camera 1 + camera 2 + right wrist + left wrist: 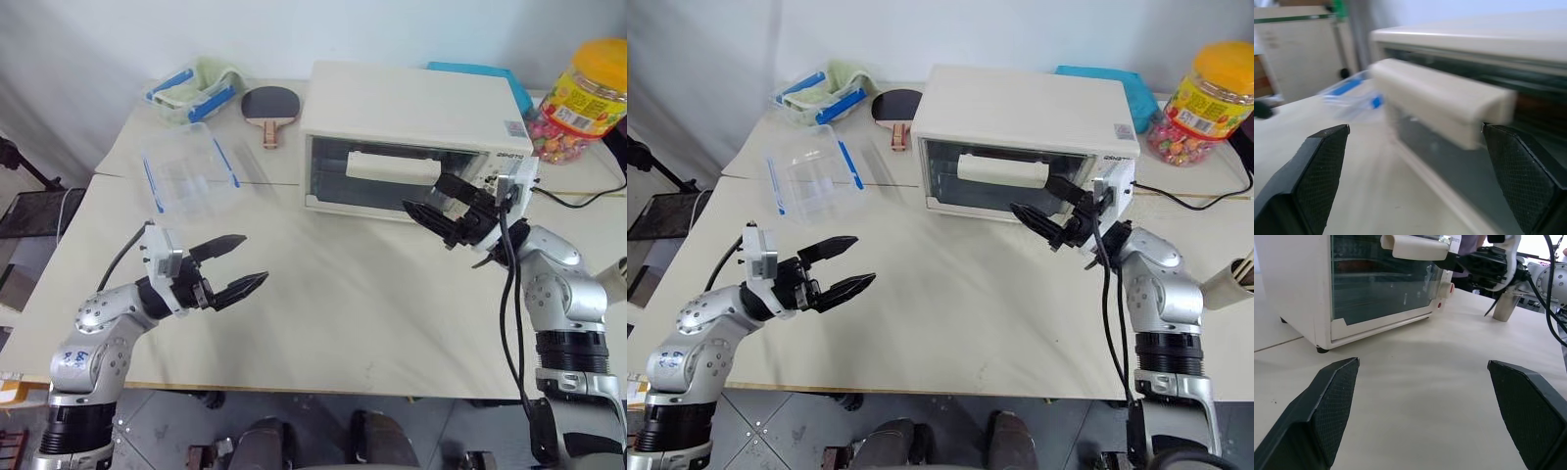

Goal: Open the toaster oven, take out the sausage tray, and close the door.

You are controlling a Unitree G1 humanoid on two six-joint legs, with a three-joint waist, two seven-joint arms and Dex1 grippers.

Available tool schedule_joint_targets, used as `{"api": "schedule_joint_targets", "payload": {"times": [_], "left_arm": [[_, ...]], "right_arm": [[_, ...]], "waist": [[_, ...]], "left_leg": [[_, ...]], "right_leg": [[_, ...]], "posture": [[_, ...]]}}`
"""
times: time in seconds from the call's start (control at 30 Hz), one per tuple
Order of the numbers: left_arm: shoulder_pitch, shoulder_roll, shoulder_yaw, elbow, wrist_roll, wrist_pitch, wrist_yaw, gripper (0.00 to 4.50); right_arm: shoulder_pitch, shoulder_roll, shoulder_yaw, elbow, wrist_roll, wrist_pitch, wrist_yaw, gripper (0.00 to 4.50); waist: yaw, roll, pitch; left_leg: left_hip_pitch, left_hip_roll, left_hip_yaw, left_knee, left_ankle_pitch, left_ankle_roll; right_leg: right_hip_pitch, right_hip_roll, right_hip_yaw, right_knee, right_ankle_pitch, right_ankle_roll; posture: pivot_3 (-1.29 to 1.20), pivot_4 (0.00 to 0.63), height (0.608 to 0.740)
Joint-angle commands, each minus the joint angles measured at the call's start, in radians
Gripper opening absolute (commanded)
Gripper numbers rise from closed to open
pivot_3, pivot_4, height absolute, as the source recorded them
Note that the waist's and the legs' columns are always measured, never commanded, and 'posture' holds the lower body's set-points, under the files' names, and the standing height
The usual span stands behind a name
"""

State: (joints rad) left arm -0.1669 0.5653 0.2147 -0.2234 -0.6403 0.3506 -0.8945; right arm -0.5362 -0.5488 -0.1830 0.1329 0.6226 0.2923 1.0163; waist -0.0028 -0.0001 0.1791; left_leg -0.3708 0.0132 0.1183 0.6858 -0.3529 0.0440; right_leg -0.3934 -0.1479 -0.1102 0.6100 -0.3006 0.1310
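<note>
Both tools stand with their black fingers spread wide and nothing between them. Right tool [1043, 217] hovers just in front of the toaster oven [1019, 103], near the right end of the long cream bar handle [1002, 170]; from its wrist view the handle's end is partly overlapped by the tip of the right-hand finger. Left tool [232, 264] hangs over a bare stretch of the desk [343, 304], well apart from the oven and pointing toward it. That cream-white oven sits at the back of the desk with the door [364, 174] shut and upright. Through the glass, the left wrist view gives only dim rack lines, so the sausage tray cannot be made out there. On the oven's right panel a red button [1439, 305] shows. Left of the oven lies a clear plastic container [186, 171] with blue clips, behind it a second blue-clipped container [196, 88] holding something pale green, and beside that a dark table-tennis paddle [268, 106]. A jar of coloured sweets [583, 98] with a yellow lid stands at the desk's back right corner, next to a flat blue thing [475, 70] behind the oven.
</note>
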Motion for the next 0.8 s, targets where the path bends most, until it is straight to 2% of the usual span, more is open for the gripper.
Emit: {"api": "schedule_joint_targets", "payload": {"times": [0.03,0.13,0.17,0.23,0.33,0.37,0.4,0.47,0.67,0.7,0.8], "left_arm": [[-0.020,-0.005,0.009,-0.002,-0.018,0.015,0.015,4.46],[-0.066,-0.025,0.011,0.033,-0.036,0.052,0.043,4.46],[-0.094,-0.037,0.011,0.051,-0.039,0.055,0.053,4.28],[-0.166,-0.070,0.014,0.101,-0.048,0.063,0.075,3.85],[-0.256,-0.112,0.009,0.178,-0.028,0.046,0.100,2.95],[-0.340,-0.152,-0.022,0.265,0.022,-0.001,0.120,2.87],[-0.402,-0.182,-0.049,0.330,0.064,-0.041,0.135,2.44],[-0.503,-0.232,-0.088,0.445,0.122,-0.096,0.148,2.05],[-0.658,-0.319,-0.092,0.674,0.184,-0.219,0.136,0.20],[-0.671,-0.322,-0.104,0.697,0.200,-0.231,0.120,0.01],[-0.701,-0.332,-0.161,0.760,0.256,-0.285,0.056,0.01]], "right_arm": [[0.044,-0.043,0.020,-0.096,0.002,-0.013,0.092,4.50],[0.114,-0.082,0.049,-0.136,-0.045,-0.055,0.149,4.50],[0.137,-0.091,0.055,-0.142,-0.067,-0.085,0.163,4.50],[0.184,-0.100,0.059,-0.152,-0.099,-0.137,0.179,4.50],[0.220,-0.100,0.062,-0.152,-0.136,-0.203,0.189,4.50],[0.239,-0.099,0.065,-0.151,-0.159,-0.243,0.191,4.50],[0.252,-0.096,0.065,-0.149,-0.175,-0.273,0.188,4.50],[0.267,-0.088,0.061,-0.143,-0.192,-0.315,0.180,4.50],[0.272,-0.082,0.052,-0.113,-0.210,-0.374,0.164,4.50],[0.272,-0.081,0.052,-0.112,-0.210,-0.379,0.160,4.50],[0.280,-0.079,0.053,-0.114,-0.212,-0.390,0.151,4.50]], "waist": [[0.000,0.000,0.000],[0.002,0.000,0.000],[0.002,0.000,0.000],[0.004,0.000,0.000],[0.005,-0.001,0.000],[0.004,-0.001,0.000],[-0.004,0.000,0.000],[0.029,-0.002,0.001],[0.024,-0.003,0.001],[0.024,-0.003,0.001],[0.024,-0.003,0.001]], "left_leg": [[0.000,0.000,0.000,0.000,0.000,0.000],[0.000,0.000,0.000,0.000,0.000,0.000],[0.000,0.000,0.000,0.000,0.000,0.000],[0.000,0.000,0.000,0.001,0.000,0.000],[0.000,0.000,0.000,0.002,0.000,0.000],[0.000,0.000,0.000,0.002,0.000,0.000],[0.000,-0.001,0.000,0.002,0.000,0.000],[-0.001,-0.001,-0.002,0.004,0.001,-0.001],[-0.004,-0.001,-0.001,0.007,0.000,0.001],[-0.004,-0.002,-0.001,0.006,0.000,0.001],[-0.004,-0.002,-0.001,0.006,0.000,0.001]], "right_leg": [[0.000,0.000,0.000,0.000,0.000,0.000],[0.000,0.000,-0.001,0.000,0.000,0.000],[0.000,0.000,-0.001,0.000,0.000,0.000],[0.001,0.000,-0.001,0.000,0.000,0.000],[0.001,0.000,-0.001,0.000,0.000,0.000],[0.001,0.000,-0.001,0.000,0.000,0.000],[0.001,0.000,-0.001,0.000,0.000,0.000],[0.002,0.001,-0.006,0.000,0.000,0.000],[0.001,0.002,-0.006,0.000,0.001,0.002],[0.001,0.002,-0.008,-0.001,0.001,0.002],[0.001,0.002,-0.012,-0.001,0.001,0.002]], "posture": [[0.00,0.150,0.740],[0.00,0.150,0.740],[0.00,0.150,0.740],[0.00,0.150,0.740],[0.00,0.150,0.740],[0.00,0.150,0.740],[0.00,0.150,0.740],[0.00,0.150,0.740],[0.00,0.150,0.740],[0.00,0.150,0.740],[0.00,0.150,0.740]]}}
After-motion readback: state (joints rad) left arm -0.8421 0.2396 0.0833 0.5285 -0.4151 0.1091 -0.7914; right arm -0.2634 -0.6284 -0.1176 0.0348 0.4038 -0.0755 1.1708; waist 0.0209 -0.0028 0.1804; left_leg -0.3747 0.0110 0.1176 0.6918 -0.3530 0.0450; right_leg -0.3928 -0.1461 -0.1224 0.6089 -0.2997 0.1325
